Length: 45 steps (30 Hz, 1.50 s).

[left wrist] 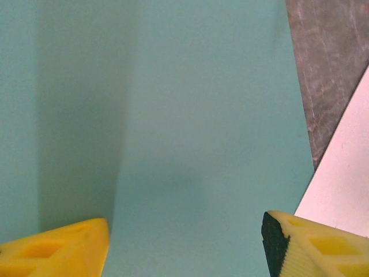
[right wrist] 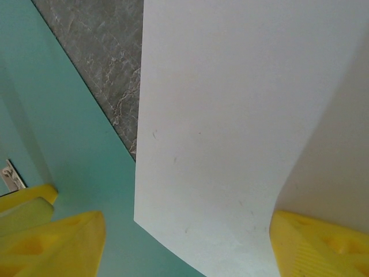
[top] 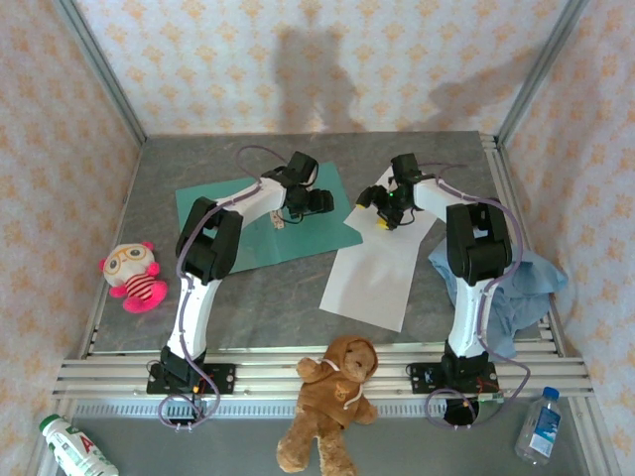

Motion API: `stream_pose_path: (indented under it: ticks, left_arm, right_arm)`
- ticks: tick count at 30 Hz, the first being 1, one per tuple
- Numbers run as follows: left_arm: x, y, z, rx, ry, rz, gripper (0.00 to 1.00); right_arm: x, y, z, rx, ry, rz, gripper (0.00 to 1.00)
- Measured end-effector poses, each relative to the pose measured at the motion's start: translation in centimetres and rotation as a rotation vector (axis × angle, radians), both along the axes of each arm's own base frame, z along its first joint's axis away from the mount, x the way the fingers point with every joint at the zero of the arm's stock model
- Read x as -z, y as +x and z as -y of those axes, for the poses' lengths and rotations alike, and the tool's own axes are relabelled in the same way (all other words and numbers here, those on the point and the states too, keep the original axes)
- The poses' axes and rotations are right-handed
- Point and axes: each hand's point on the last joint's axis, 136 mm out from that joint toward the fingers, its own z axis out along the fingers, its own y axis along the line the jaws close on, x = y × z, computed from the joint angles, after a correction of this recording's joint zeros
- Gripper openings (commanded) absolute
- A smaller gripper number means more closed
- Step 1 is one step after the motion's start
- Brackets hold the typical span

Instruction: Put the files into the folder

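The teal folder [top: 248, 230] lies flat and open on the table at centre left, and it covers most of the left wrist view [left wrist: 173, 115]. The white files [top: 375, 273] lie to its right as one pile; I cannot tell the sheets apart. Their left side [right wrist: 230, 115] overlaps the folder's right edge [right wrist: 69, 150]. My left gripper [top: 314, 202] hangs open just above the folder's right part, its yellow fingers [left wrist: 63, 248] spread wide around nothing. My right gripper [top: 383, 214] is open over the paper's far end, one finger [right wrist: 57, 245] over the folder and the other over the paper.
A crumpled light blue cloth [top: 521, 288] lies at the right beside the right arm. A pink plush toy [top: 134, 276] sits at the left edge, with a brown teddy bear [top: 332, 402] on the front rail. Bottles lie at the bottom corners. Grey tabletop [left wrist: 334, 69] shows between folder and paper.
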Motion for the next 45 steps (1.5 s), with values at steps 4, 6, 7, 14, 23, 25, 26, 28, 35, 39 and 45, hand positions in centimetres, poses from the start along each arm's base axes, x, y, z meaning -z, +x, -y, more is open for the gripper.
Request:
stream_pose_path:
  ticks: [4, 6, 7, 14, 23, 25, 26, 28, 35, 39, 45]
  left_arm:
    - [0.4, -1.0, 1.4, 0.063, 0.004, 0.001, 0.7]
    - [0.5, -1.5, 2.2, 0.099, -0.001, 0.011, 0.69]
    - [0.4, -1.7, 2.4, 0.114, -0.003, 0.016, 0.69]
    - [0.3, -3.6, 3.8, 0.223, -0.028, 0.016, 0.67]
    - [0.0, -4.6, 4.8, 0.279, -0.035, 0.01, 0.73]
    - [-0.3, -4.5, 4.7, 0.268, -0.027, 0.013, 0.75]
    - [-0.5, -4.3, 4.6, 0.257, -0.022, 0.018, 0.75]
    - [-1.0, -4.0, 4.5, 0.235, -0.019, 0.028, 0.76]
    - [-5.8, -3.2, 3.1, 0.148, -0.045, 0.107, 0.76]
    - [-8.6, -3.7, 1.0, 0.094, -0.058, 0.151, 0.77]
    - [-7.6, -4.9, -2.6, 0.013, -0.054, 0.119, 0.72]
  right_arm:
    - [-0.8, -0.5, 0.3, 0.001, 0.01, 0.002, 0.76]
    - [-1.8, -0.7, 0.7, 0.005, 0.012, 0.013, 0.76]
    - [-2.2, -0.8, 0.8, 0.006, 0.013, 0.021, 0.76]
    - [-4.1, -1.6, 1.3, 0.006, 0.015, 0.056, 0.76]
    - [-2.0, -3.4, 3.7, 0.041, -0.004, -0.01, 0.76]
    - [-2.0, -3.3, 3.9, 0.046, -0.001, -0.009, 0.75]
    - [-2.0, -3.2, 3.8, 0.044, 0.002, -0.004, 0.75]
    - [-2.1, -3.2, 3.4, 0.034, 0.007, 0.002, 0.75]
    - [-2.6, -2.1, -0.4, -0.046, 0.023, 0.029, 0.75]
    - [-1.7, -1.7, -2.0, -0.079, 0.025, 0.022, 0.75]
    - [0.0, -1.6, -3.6, -0.111, 0.019, -0.005, 0.75]
